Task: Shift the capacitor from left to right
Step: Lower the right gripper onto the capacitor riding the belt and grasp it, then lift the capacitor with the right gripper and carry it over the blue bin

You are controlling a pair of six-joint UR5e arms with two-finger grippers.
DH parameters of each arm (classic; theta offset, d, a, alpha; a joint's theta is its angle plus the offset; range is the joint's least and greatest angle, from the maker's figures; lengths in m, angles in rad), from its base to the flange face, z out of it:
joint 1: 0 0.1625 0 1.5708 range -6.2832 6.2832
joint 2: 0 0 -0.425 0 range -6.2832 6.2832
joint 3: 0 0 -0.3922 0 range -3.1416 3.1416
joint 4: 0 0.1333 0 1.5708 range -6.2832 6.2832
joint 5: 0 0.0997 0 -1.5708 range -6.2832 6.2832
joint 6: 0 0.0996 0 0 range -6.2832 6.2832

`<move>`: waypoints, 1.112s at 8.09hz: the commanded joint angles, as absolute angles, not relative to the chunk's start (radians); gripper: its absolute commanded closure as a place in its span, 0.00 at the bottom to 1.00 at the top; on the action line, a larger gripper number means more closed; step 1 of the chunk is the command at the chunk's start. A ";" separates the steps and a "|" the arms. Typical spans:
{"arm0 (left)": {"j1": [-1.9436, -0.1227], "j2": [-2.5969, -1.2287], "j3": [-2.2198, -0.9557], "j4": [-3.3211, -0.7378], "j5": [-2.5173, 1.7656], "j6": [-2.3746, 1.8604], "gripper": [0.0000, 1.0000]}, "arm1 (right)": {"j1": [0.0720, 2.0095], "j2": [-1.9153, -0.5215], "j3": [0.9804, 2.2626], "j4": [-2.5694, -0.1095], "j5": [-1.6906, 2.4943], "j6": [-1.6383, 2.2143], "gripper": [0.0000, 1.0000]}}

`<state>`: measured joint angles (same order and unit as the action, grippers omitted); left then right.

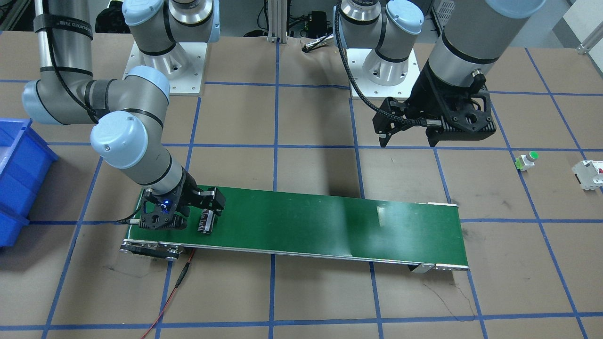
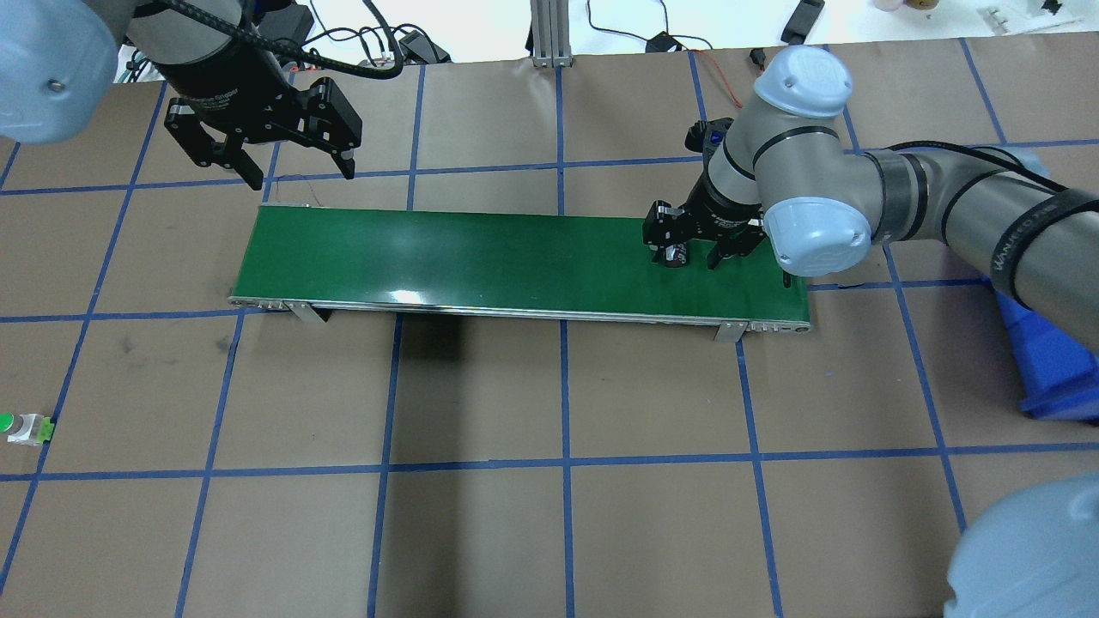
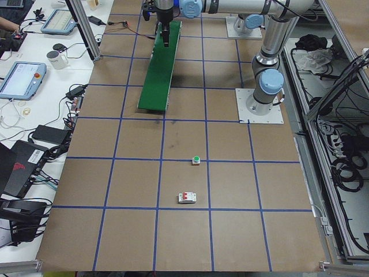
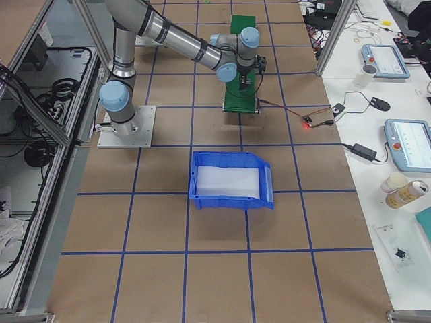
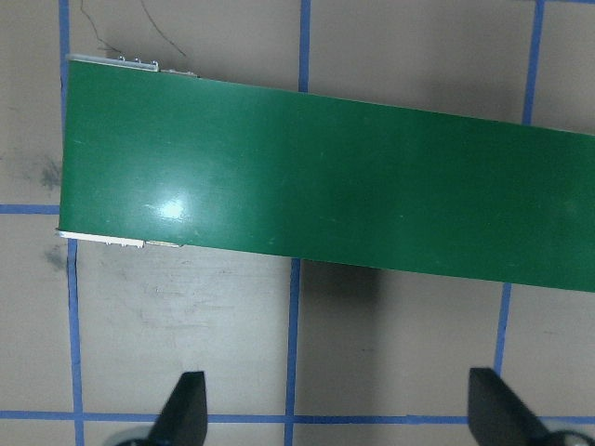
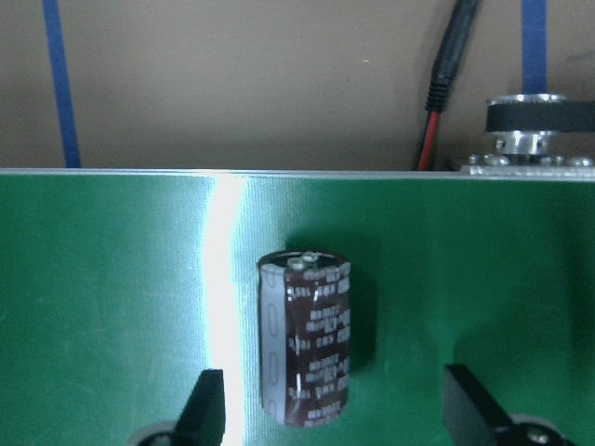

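While the right claw [image 6: 335, 395] hangs spread, the capacitor [image 6: 305, 339] lies between its fingers [image 6: 209, 409] (nearer one, untouched).

On conveyor belt [image 1: 330, 221], near its robot-right end: capacitor [image 1: 206, 222], lying flat. On table [image 1: 306, 292] beyond that end: bin [image 1: 19, 179]. Beyond the opposite end: push-button part [image 1: 526, 160], then breaker [image 1: 589, 174].
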<state>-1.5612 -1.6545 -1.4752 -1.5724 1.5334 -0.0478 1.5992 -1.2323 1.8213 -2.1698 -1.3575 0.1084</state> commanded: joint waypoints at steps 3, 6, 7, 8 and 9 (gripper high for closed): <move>-1.560 -1.663 -1.476 -1.572 1.536 -0.055 0.00 | 1.598 -1.244 1.804 -2.160 -1.454 0.101 1.00; -1.560 -1.654 -1.468 -1.572 1.537 -0.048 0.00 | 1.537 -1.281 1.663 -1.939 -1.574 -0.004 1.00; -1.560 -1.657 -1.471 -1.563 1.536 -0.055 0.00 | 1.469 -1.311 1.663 -1.912 -1.627 -0.143 1.00; -1.560 -1.663 -1.479 -1.545 1.537 -0.048 0.00 | 1.368 -1.339 1.664 -1.869 -1.632 -0.346 1.00; -1.560 -1.663 -1.477 -1.545 1.537 -0.048 0.00 | 1.253 -1.362 1.664 -1.832 -1.637 -0.518 1.00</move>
